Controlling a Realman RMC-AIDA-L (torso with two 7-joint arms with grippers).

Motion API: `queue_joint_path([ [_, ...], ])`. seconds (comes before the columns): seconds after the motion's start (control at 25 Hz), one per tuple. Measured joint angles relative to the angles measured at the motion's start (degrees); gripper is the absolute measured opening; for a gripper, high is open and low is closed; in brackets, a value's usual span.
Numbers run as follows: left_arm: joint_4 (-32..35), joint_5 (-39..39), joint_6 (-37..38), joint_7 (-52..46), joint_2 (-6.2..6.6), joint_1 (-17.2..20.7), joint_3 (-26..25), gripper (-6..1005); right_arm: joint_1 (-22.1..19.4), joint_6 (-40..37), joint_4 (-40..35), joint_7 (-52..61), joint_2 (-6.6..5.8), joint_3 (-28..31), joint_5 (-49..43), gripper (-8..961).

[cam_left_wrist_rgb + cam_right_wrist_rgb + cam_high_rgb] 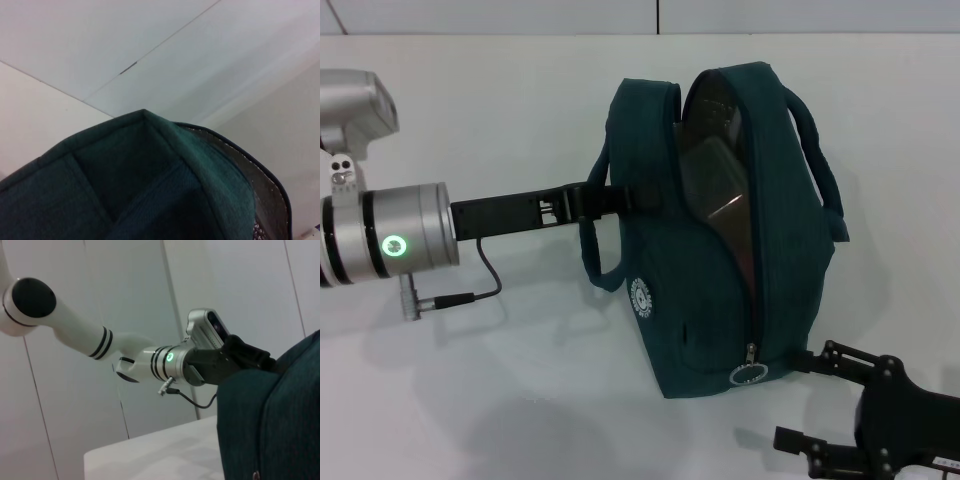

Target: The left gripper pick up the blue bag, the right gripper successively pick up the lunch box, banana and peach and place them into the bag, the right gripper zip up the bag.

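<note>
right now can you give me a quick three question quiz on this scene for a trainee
1. True or false: the blue bag is zipped fully shut.
2. Which hand grips the bag? A) left hand B) right hand
3. Fill in: the zipper's ring pull sits near the bag's ____.

Key: 1 false, it gapes and shows foil lining; 2 A, at the side fabric, while the right hand waits open near the pull; 3 bottom.

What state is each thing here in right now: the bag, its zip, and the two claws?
blue bag: upright on the table, top gaping open, something clear inside.
zip pull: down at the low end, unzipped.
left gripper: jaws shut on the bag's side fabric.
right gripper: jaws open, empty, beside the zip pull.
</note>
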Motion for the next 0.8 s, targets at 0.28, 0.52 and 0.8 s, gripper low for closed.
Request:
queue_joint_path([
  [0.28, 0.00, 0.00, 0.05, 0.22, -0.08, -0.31, 0.00, 38, 1.97, 2.06, 0.25, -0.54, 0.35, -1.15, -0.11, 786],
  [0.52, 0.00, -0.06, 0.09, 0.22, -0.09, -0.28, 0.00, 38, 3.56, 2.38, 0.36, -0.27, 0.57, -2.94, -0.04, 786],
  [0.8, 0.00, -0.23, 0.21, 0.22, -0.17, -0.02, 0.00, 38, 5.08, 2.52, 1.82, 0.07, 0.59, -4.84, 0.57, 785],
])
